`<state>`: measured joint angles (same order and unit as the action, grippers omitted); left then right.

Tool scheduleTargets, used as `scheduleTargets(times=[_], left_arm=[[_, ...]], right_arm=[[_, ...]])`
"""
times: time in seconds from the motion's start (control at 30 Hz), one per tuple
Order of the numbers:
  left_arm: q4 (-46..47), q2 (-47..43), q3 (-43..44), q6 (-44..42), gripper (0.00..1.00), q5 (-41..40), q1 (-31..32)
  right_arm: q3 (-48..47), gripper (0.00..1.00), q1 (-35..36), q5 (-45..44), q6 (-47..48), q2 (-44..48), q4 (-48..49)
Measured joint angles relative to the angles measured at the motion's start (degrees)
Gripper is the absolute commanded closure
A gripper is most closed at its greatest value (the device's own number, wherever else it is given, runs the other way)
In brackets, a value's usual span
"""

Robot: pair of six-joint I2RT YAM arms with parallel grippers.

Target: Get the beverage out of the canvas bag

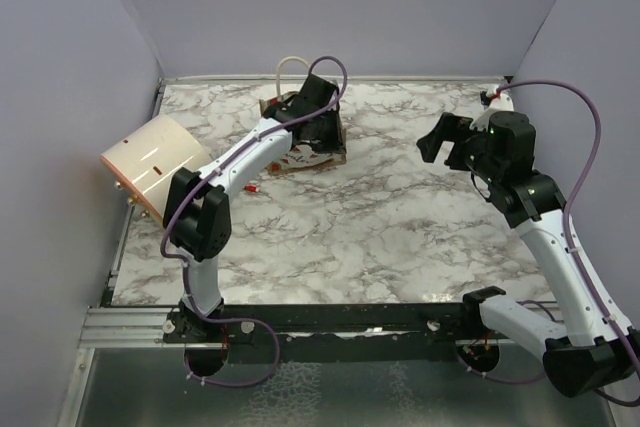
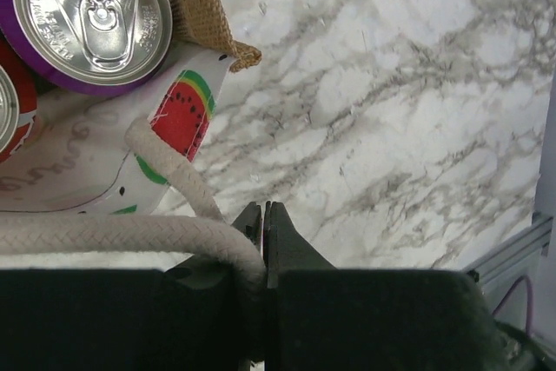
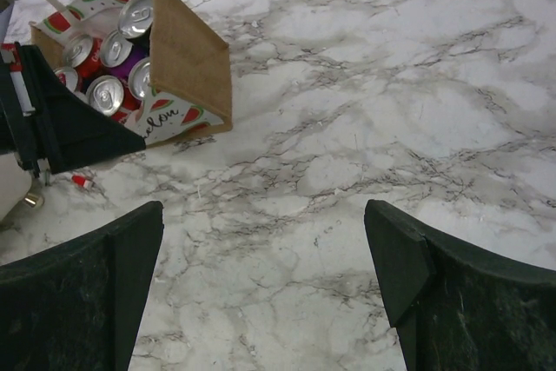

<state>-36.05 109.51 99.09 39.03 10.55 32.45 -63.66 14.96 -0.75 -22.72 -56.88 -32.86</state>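
The beverage is not out yet. Several cans stand upright inside the canvas bag [image 3: 187,62], among them a purple can [image 2: 87,15] with a red can [image 2: 10,115] just beside it. The bag sits on the far left-centre part of the marble table [image 1: 400,217], with its mouth open upward.

The left gripper [image 2: 263,221] is at the bag's edge, beside the cans and not over them. Its jaws are pressed together, and one white rope handle [image 2: 104,234] lies against a finger. Whether the rope is really pinched, I cannot tell. The right gripper [image 3: 265,288] hangs well apart from the bag, its jaws spread wide and empty.

I judge this step to be moving the bag's handle. Next, an open gripper must come down over one can, and the bag probably needs holding steady.
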Motion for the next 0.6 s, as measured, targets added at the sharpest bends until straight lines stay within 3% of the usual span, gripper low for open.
scheduleTargets(times=[0.3,0.6], left_arm=[[-0.8,-8.9,-8.1,-2.4,1.0,-1.0,9.2],[1.0,-24.1,-24.8,-0.5,1.0,-1.2,12.6]], right_arm=[[0.0,0.01,0.0,0.0,-2.3,-0.2,-2.8],[0.0,0.01,0.0,0.2,-6.1,-2.5,-8.5]])
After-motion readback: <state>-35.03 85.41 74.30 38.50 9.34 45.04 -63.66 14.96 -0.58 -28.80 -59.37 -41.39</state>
